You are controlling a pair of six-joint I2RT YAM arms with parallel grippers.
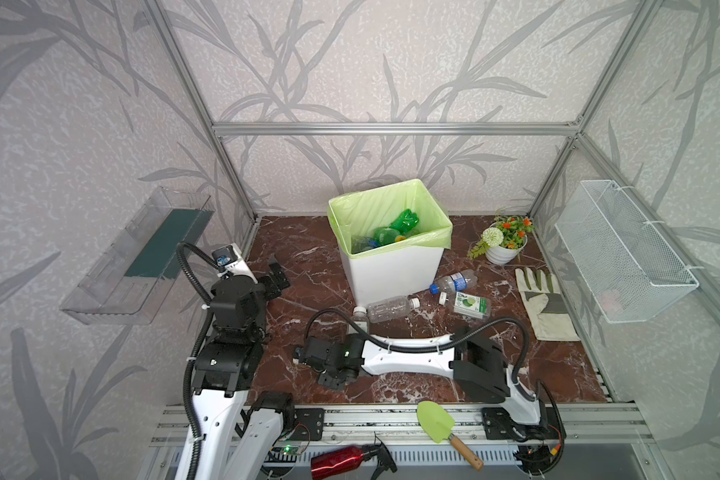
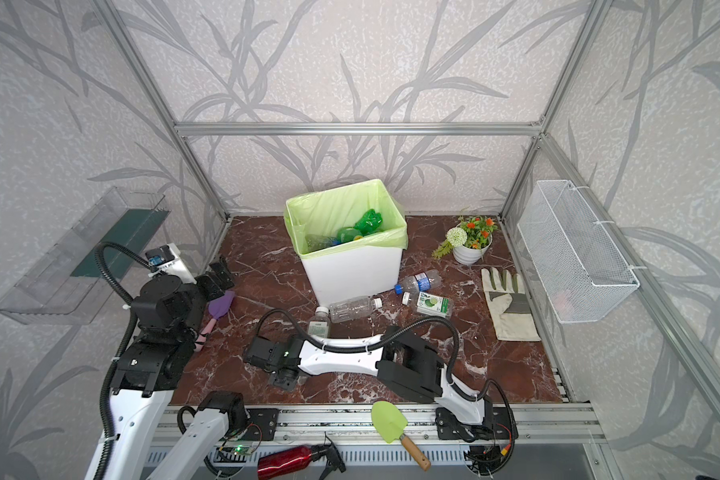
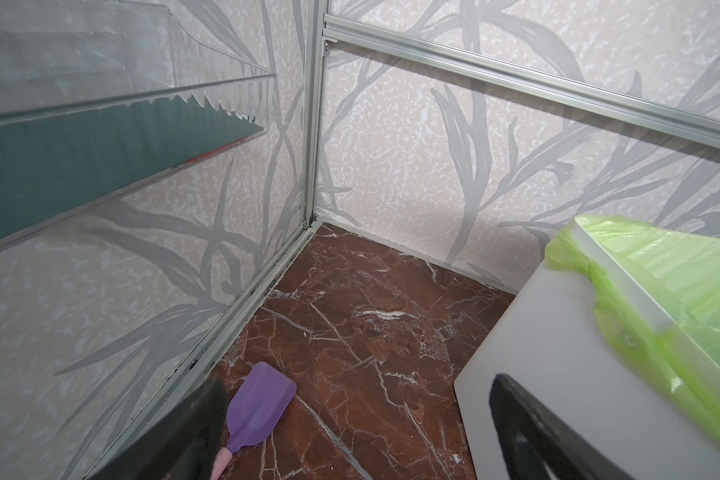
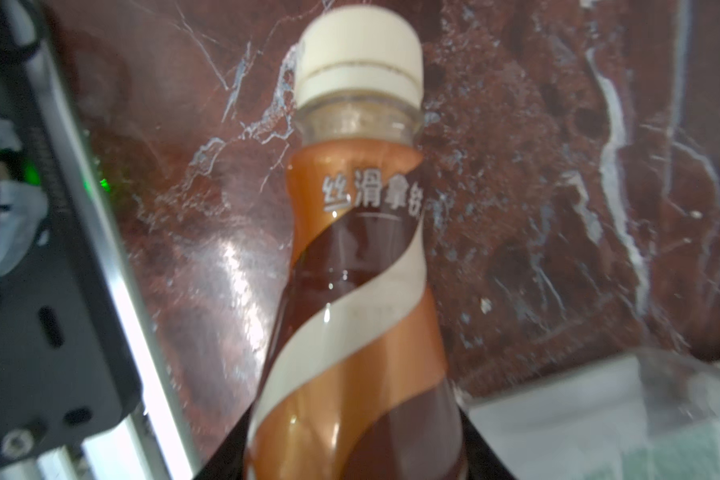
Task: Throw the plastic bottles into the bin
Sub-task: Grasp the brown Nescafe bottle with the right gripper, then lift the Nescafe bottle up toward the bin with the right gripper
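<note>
Brown-and-cream plastic fills your right wrist view: the right gripper (image 4: 354,419) is clenched on the brown bottle (image 4: 350,291) below its white cap. It sits low over the marble table (image 1: 308,270) at front left, well apart from the bin (image 1: 391,274), in a side-on hold that looks meant for the carry over the rim. Your left gripper (image 3: 357,382) hangs released and empty beside the bin's wall. Inside the green liner lie at least 2 crushed green bottles (image 1: 404,220) among clear ones. 4 more bottles (image 1: 389,307) lie on the table before it.
</note>
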